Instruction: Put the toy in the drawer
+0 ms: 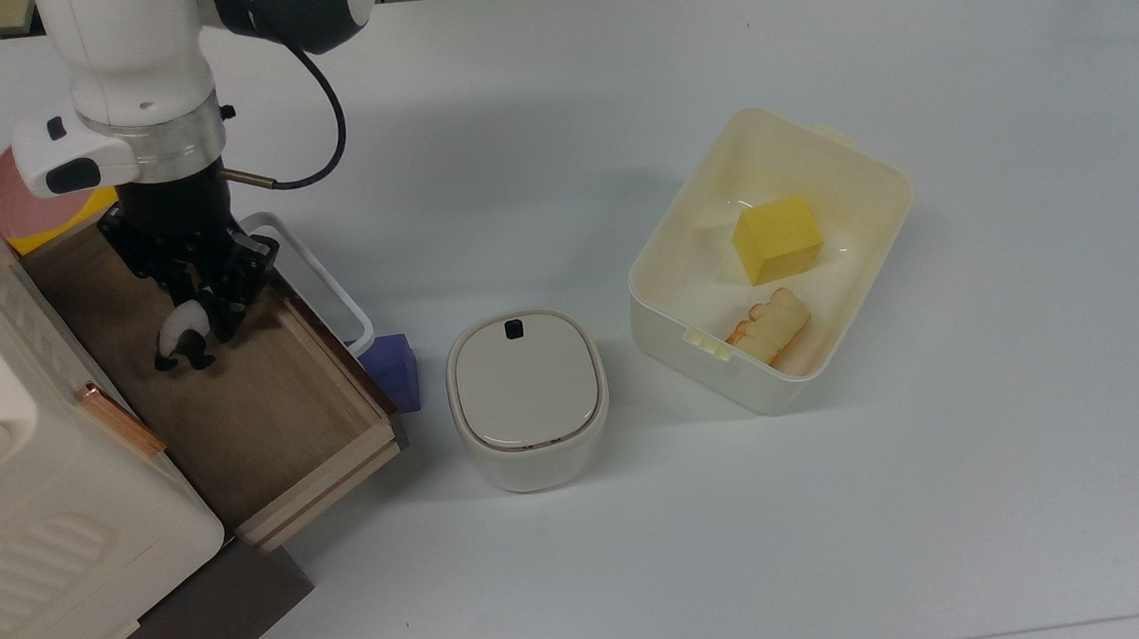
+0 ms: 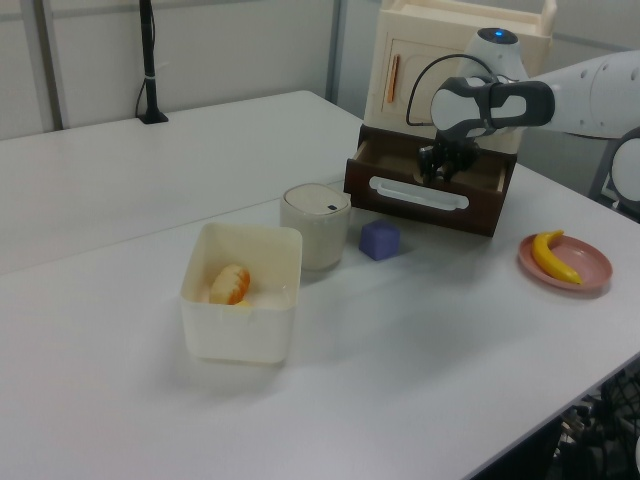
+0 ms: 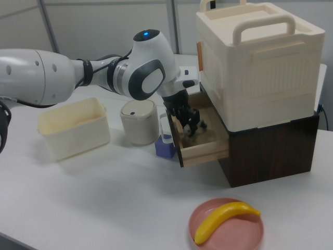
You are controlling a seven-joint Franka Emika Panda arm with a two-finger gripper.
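One toy pinched in the end effector, top view: panda hangs low inside the open drawer, likely positioned for release | left view: end effector dips behind the dark front panel, purple block on the worktop | right view: toy over drawer floor; contact unclear.

A white table carries everything. At the top view's left edge stands a dark brown cabinet with its drawer pulled open over the tabletop. Behind it a pink plate rests near the edge. Just beside the drawer front lies a small purple block, then a cream lidded jar, then a cream tub toward the middle.
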